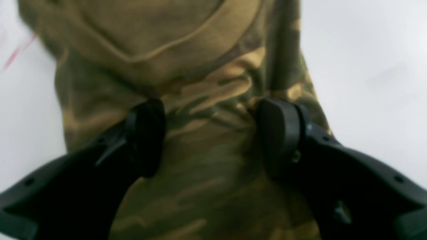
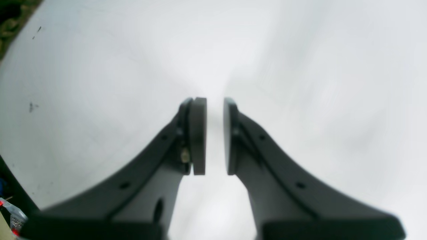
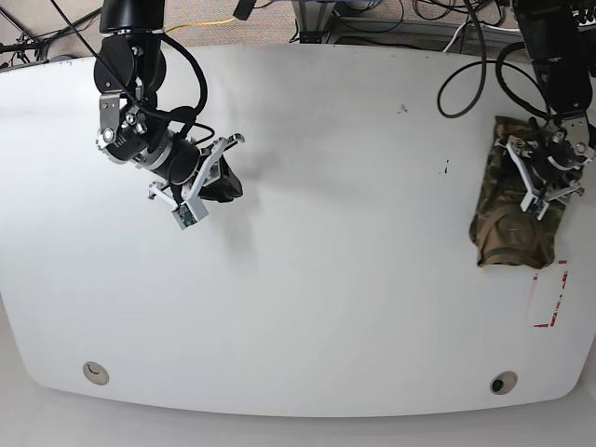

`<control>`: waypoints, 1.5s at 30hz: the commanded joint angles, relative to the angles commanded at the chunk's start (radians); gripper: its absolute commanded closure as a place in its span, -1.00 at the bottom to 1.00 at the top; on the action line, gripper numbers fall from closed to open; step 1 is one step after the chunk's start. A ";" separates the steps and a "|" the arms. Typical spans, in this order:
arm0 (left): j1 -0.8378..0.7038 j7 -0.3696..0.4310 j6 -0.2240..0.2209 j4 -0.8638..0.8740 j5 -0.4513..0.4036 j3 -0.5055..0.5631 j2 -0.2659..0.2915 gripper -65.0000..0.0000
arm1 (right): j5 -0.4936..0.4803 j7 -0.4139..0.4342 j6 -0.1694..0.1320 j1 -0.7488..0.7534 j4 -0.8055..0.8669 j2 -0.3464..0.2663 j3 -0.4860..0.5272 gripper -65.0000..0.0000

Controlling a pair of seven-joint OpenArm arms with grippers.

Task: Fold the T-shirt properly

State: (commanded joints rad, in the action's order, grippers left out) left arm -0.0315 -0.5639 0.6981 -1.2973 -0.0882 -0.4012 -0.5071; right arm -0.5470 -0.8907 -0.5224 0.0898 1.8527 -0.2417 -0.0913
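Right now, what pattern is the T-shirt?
Camouflage in olive, brown and tan on the T-shirt; the left wrist view shows it best, though blurred.

My base camera looked straight down from high up on the whole white table (image 3: 307, 279). My left wrist camera sat close behind its gripper (image 1: 211, 133), filled by the folded T-shirt (image 1: 186, 83), which the base view also showed at its right edge. My right wrist camera looked past its gripper (image 2: 214, 136) at bare tabletop.

The camouflage T-shirt (image 3: 510, 216) lies folded, seemingly compact, near the table's right edge.
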 joint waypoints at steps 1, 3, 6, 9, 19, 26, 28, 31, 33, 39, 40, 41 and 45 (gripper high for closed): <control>0.009 0.000 0.000 0.020 0.000 -0.015 -0.021 -0.27 | 0.000 0.000 0.000 0.002 0.000 0.000 0.000 0.76; 0.023 0.000 0.000 0.074 0.000 -0.060 -0.069 -0.27 | 0.002 0.000 0.000 0.002 0.006 -0.002 0.002 0.76; 0.023 0.000 0.000 0.118 0.000 -0.112 -0.123 -0.27 | 0.002 0.000 0.000 0.002 0.008 -0.002 0.002 0.76; 0.018 -0.002 0.000 0.118 0.000 -0.152 -0.143 -0.27 | 0.008 0.000 0.000 -0.002 0.005 -0.002 0.002 0.76; 0.018 -0.210 0.000 -0.242 -0.002 -0.189 -0.069 -0.25 | 0.028 0.006 0.011 -0.023 0.002 -0.009 -0.006 0.76; 0.015 -0.048 0.000 -0.422 -0.008 -0.120 0.196 -0.20 | 0.282 0.210 0.011 -0.006 -0.029 -0.012 -0.005 0.76; 0.014 0.012 -0.019 -0.420 -0.008 -0.072 0.236 -0.20 | 0.341 0.301 0.011 0.008 -0.058 -0.012 -0.006 0.76; -0.035 0.132 -0.202 -0.419 -0.009 0.003 0.311 -0.20 | 0.433 0.485 0.012 0.044 -0.130 -0.012 -0.014 0.76; -0.054 0.199 -0.289 -0.417 -0.009 0.048 0.341 -0.20 | 0.473 0.589 0.012 0.064 -0.176 -0.011 -0.049 0.76; -0.187 0.402 -0.535 -0.367 -0.008 0.195 0.377 -0.20 | 0.555 0.847 0.012 0.155 -0.270 0.043 -0.176 0.76; -0.198 0.417 -0.549 -0.362 -0.008 0.206 0.377 -0.20 | 0.555 0.856 0.012 0.167 -0.272 0.044 -0.190 0.76; -0.224 0.440 -0.564 -0.361 -0.006 0.227 0.379 -0.20 | 0.551 0.864 0.012 0.189 -0.270 0.044 -0.201 0.76; -0.379 0.488 -0.565 -0.397 0.003 0.255 0.384 -0.20 | 0.548 0.884 0.012 0.313 -0.238 0.052 -0.226 0.76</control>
State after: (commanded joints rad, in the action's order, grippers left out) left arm -0.4104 -0.0760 0.1327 -1.6947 -0.0852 -0.1465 -0.1235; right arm 0.0008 -0.0069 -0.5102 0.4028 1.6149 -0.1895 -0.3168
